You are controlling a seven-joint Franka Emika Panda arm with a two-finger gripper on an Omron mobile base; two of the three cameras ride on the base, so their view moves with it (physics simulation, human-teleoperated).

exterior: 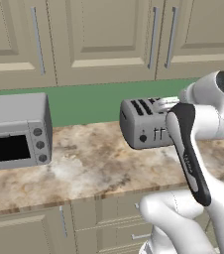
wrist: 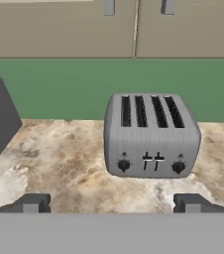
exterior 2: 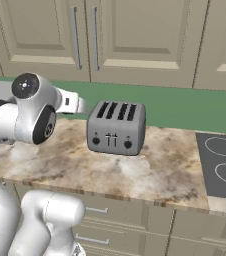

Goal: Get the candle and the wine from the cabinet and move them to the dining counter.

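The cabinet (exterior: 104, 34) (exterior 2: 135, 35) is a row of beige wall cupboards with panelled doors and long vertical silver handles (exterior: 153, 37). All of its doors are shut. Its lower edge runs along the top of the hand view (wrist: 59, 30). The candle, the wine and the dining counter are out of view. My gripper (wrist: 112, 204) is open with nothing between its fingertips (wrist: 32, 203). It hovers over the marbled worktop, facing the toaster, well below the cupboard doors. My arm reaches up from the base with its wrist (exterior 2: 70, 104) just left of the toaster.
A silver four-slot toaster (exterior: 143, 124) (exterior 2: 116, 127) (wrist: 151, 134) stands on the marbled worktop (exterior: 94, 163) against a green backsplash. A grey toaster oven (exterior: 15, 131) sits at the left. A black hob (exterior 2: 222, 165) lies at the right. Drawer fronts run below the worktop.
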